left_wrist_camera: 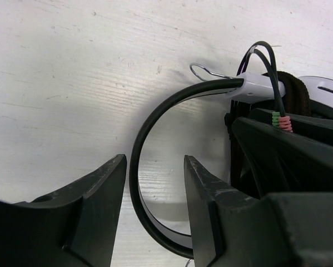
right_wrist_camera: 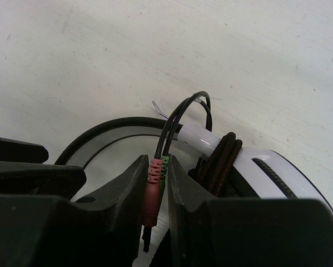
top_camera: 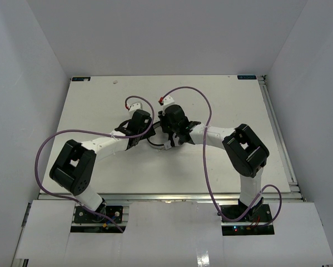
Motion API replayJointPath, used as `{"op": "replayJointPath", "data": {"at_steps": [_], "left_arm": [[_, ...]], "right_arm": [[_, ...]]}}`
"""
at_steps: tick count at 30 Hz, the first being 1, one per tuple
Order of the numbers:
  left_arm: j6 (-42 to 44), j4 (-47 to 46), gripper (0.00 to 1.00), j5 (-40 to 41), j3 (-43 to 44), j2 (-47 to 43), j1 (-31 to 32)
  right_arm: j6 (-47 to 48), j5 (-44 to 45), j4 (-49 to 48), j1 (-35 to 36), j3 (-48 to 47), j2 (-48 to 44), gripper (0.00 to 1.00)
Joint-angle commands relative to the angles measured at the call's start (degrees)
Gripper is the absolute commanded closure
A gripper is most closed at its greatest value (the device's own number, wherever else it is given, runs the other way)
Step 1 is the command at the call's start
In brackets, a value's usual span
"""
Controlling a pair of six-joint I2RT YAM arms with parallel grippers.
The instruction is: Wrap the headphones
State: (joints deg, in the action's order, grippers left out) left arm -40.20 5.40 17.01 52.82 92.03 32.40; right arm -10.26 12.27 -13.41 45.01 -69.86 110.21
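Note:
The headphones (top_camera: 157, 144) lie at the table's middle, under both grippers. In the left wrist view the thin black headband (left_wrist_camera: 134, 167) curves up between the fingers of my open left gripper (left_wrist_camera: 155, 161), touching neither. It runs to a white ear cup (left_wrist_camera: 322, 89) with dark braided cord (left_wrist_camera: 299, 94) wound at it. My right gripper (right_wrist_camera: 156, 160) is shut on the cord's pink and green plugs (right_wrist_camera: 157, 173). Two thin black leads loop from them over the white band end (right_wrist_camera: 197, 135). Wound cord (right_wrist_camera: 222, 161) and the ear cup (right_wrist_camera: 277, 167) sit just right of that gripper.
Thick purple robot cables (top_camera: 206, 114) arc over the table from each arm, one looping far left (top_camera: 41, 153). White walls enclose the table on three sides. A metal rail (top_camera: 278, 139) runs along the right edge. The two grippers (top_camera: 155, 132) nearly touch.

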Motion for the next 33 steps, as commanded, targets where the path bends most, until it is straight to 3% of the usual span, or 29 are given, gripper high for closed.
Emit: {"op": "replayJointPath", "data": {"at_steps": [1,28,33], "left_arm": [[0.38,0.40,0.43,1.71,0.81,-2.91,-0.15],[1.44,0.57,0.42,5.65,3.81,-3.81,-0.70],[5.73,-4.41,0.42,4.74,4.66,-3.01,-1.14]], "right_arm": [[0.59,2.23,1.46,-0.14,-2.19,-0.77,0.72],[-2.53,4.23,1.74,2.93,5.13,-8.79,0.67],[-3.17,5.08,1.36,3.45,8.09,-11.37,0.68]]}}
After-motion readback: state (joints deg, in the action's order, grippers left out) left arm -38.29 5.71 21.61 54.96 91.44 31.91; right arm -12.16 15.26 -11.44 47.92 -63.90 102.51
